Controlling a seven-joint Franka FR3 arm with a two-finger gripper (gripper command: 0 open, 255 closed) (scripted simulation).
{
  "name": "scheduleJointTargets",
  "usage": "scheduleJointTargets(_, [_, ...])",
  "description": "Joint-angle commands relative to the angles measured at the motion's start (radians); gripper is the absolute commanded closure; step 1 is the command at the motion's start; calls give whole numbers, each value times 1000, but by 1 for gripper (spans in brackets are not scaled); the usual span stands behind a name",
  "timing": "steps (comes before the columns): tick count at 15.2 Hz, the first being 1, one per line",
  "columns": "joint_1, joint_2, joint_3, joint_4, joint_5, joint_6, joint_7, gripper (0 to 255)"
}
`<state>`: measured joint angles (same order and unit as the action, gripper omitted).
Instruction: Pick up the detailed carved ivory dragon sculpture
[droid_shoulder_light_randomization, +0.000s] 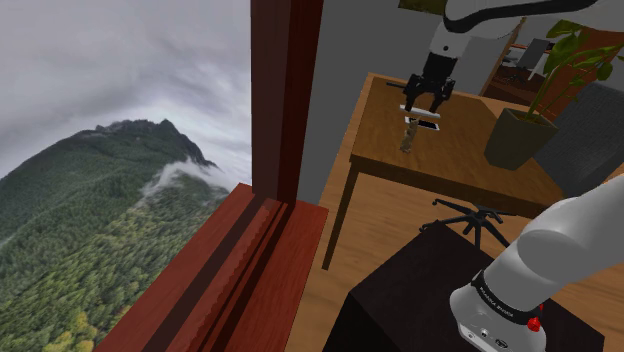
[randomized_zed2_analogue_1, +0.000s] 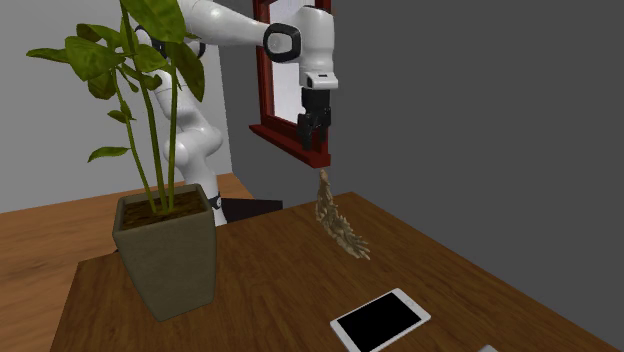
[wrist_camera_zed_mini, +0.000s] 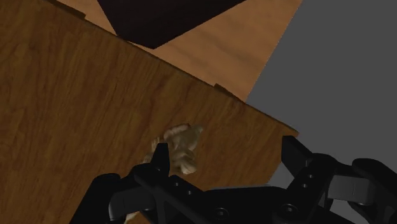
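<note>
Dragon sculpture (randomized_zed2_analogue_1: 338, 225), drawn pale tan with rough carved detail, rests on the brown wooden table (randomized_zed2_analogue_1: 270, 285), close to the edge nearest the window. It is a slim piece that slants from a narrow top to a broader foot. My second exterior feed shows the black gripper (randomized_zed2_analogue_1: 311, 140) hanging above the figure's upper end, pointing downward at the end of the white arm, with clear air between its tips and the carving. On the wrist feed the two fingers (wrist_camera_zed_mini: 159, 159) stand well apart and hold nothing. The sculpture lies below them on the tabletop, close by one fingertip rather than centred in the gap, and from here I cannot tell how high the tips sit over it. A potted plant (randomized_zed2_analogue_1: 168, 255) with broad green leaves in a square olive pot stands on the same table, well apart from the dragon on the second exterior view's left. A flat, white-edged device with a black screen (randomized_zed2_analogue_1: 380, 320) lies nearer that camera. From the shoulder camera a dark red window frame (droid_shoulder_light_randomization: 285, 90) runs up the middle of the picture, with a forested mountain (droid_shoulder_light_randomization: 90, 200) under grey cloud beyond it, and the arm's black stand (droid_shoulder_light_randomization: 420, 295) sits at lower right.
</note>
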<state>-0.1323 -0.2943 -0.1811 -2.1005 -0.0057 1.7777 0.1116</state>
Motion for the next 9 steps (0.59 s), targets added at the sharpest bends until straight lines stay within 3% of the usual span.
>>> scheduleJointTargets(1, [-13, 69, -17, 39, 3, 23, 13, 0])
scheduleJointTargets(9, [-77, 330, -91, 227, 39, 62, 43, 0])
